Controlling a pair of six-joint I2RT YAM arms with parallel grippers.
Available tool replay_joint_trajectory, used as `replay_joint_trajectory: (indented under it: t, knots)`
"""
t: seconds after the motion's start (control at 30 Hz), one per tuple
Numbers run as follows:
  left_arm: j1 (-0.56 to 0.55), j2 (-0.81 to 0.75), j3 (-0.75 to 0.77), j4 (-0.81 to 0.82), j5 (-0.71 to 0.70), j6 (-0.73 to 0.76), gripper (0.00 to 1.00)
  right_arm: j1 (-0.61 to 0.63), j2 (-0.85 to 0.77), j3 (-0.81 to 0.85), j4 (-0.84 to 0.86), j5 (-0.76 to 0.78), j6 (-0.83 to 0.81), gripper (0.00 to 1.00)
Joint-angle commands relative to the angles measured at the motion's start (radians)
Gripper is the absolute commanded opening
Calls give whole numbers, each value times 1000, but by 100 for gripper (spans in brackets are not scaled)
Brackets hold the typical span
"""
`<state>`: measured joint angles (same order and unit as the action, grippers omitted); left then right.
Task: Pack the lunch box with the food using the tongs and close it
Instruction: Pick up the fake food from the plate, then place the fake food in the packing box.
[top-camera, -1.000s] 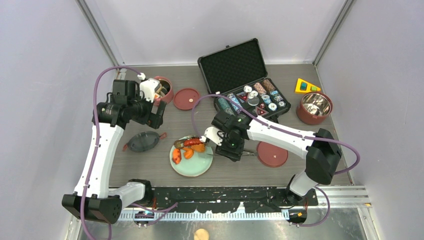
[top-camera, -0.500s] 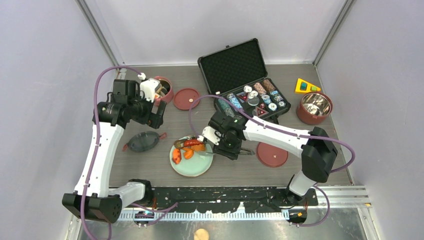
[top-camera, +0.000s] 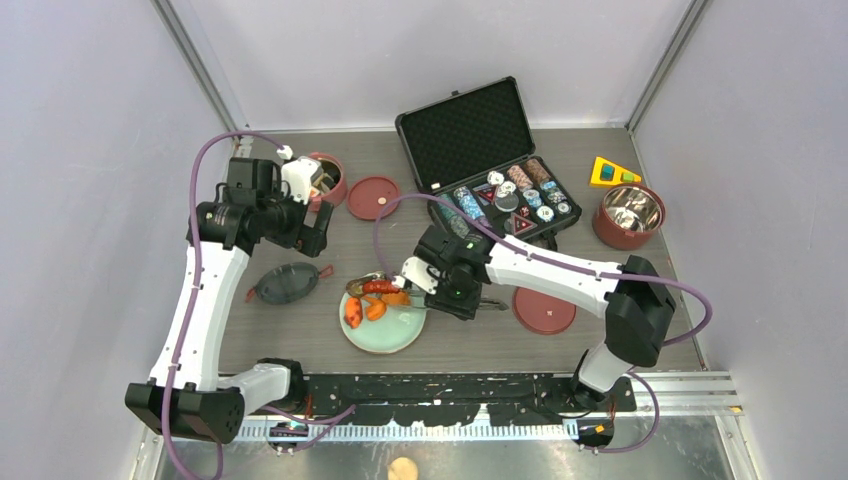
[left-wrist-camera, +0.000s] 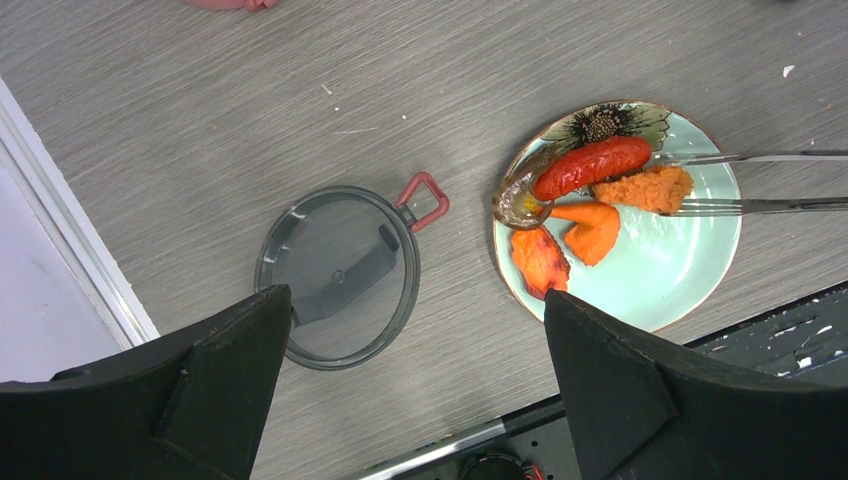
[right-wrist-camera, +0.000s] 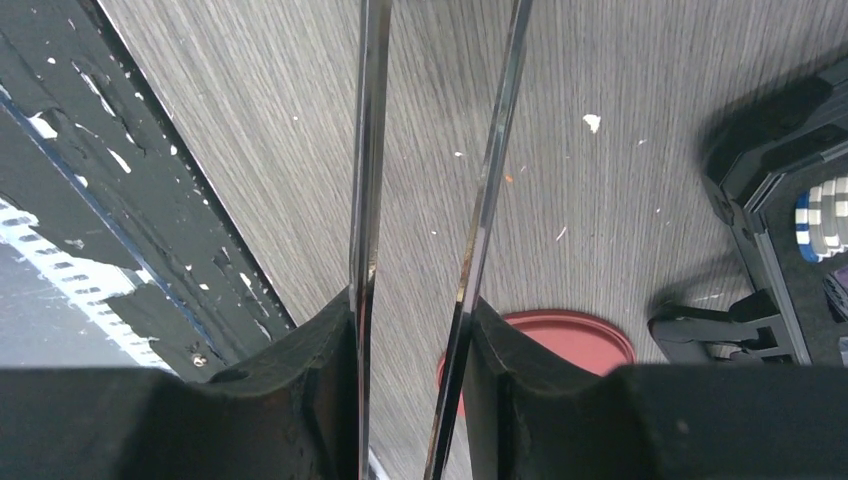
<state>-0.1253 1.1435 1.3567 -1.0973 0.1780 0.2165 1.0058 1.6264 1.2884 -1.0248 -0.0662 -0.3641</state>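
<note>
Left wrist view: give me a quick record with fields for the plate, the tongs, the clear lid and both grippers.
plate: pale green, holds a red sausage, a crumbly orange piece, an orange wedge and an orange slice
tongs: silver, tips over the plate, one on each side of the crumbly orange piece
lid: dark translucent, flat on the table, left of the plate, not touching it
left gripper: open, empty, above the lid
right gripper: closed on the tongs' two arms
</note>
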Motion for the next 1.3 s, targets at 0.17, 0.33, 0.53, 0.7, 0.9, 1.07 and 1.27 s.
replay_joint_trajectory:
  t: [0.17, 0.33, 0.53, 0.7, 0.9, 1.07, 1.27]
  knots:
    - [-6, 0, 11, 7, 20, -5, 100, 7, -99, 4, -27, 21, -8, 24]
    - [-5, -1, 10, 7, 20, -4, 100, -13, -133, 28, -41, -25, 1, 22]
    - [-6, -1, 7, 7, 21, -1, 100, -80, -195, 59, -70, -92, -2, 20]
    - [-5, 2, 11, 4, 33, -2, 100, -251, -246, 95, -92, -162, -5, 19]
    - [-5, 0, 7, 7, 47, -3, 100, -536, -316, 131, -141, -269, -7, 19]
    - [-5, -9, -7, 11, 58, 0, 100, -776, -344, 161, -207, -308, -70, 19]
    - [-6, -14, -7, 13, 58, 9, 100, -1119, -309, 198, -309, -345, -200, 19]
